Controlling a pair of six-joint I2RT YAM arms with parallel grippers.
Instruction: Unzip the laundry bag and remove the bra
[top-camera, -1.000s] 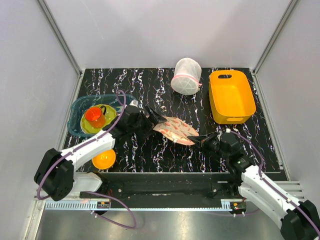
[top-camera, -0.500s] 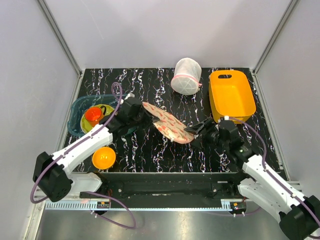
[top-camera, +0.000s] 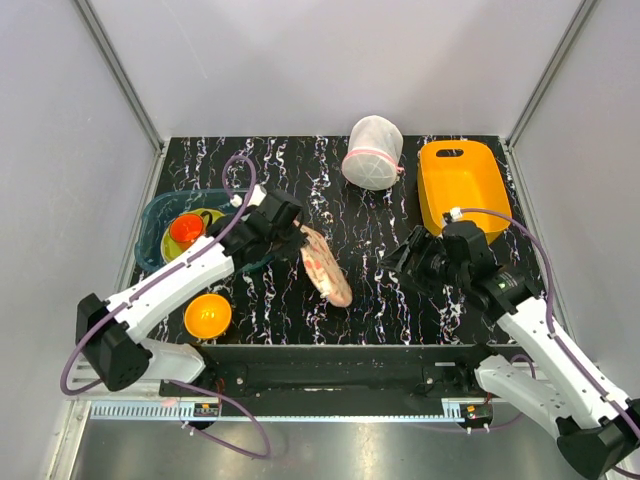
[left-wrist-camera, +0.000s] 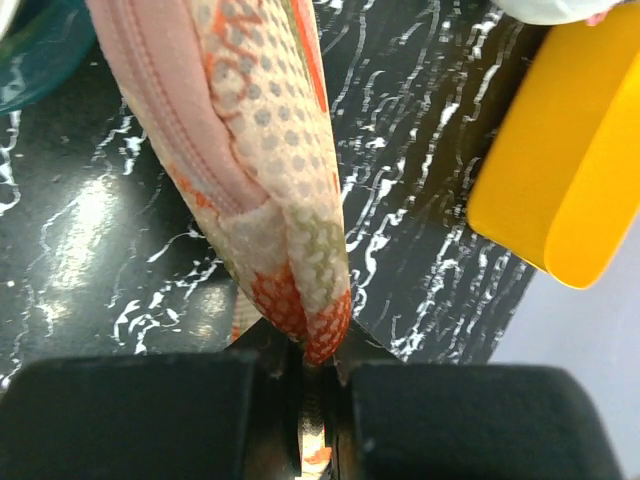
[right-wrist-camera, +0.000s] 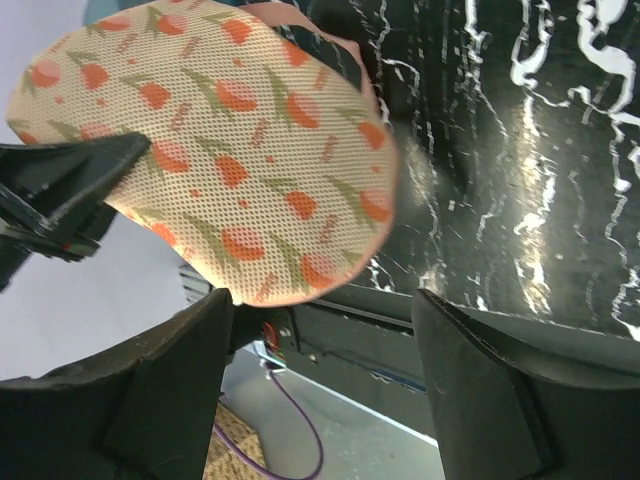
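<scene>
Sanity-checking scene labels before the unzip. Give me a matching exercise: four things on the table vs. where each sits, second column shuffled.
1 laundry bag
2 orange tub
3 white mesh bag
4 orange bowl

A far side, just left of the tub
B near left
C pinched in the left jaws
D far right

Pairs: 1-C, 2-D, 3-A, 4-B
</scene>
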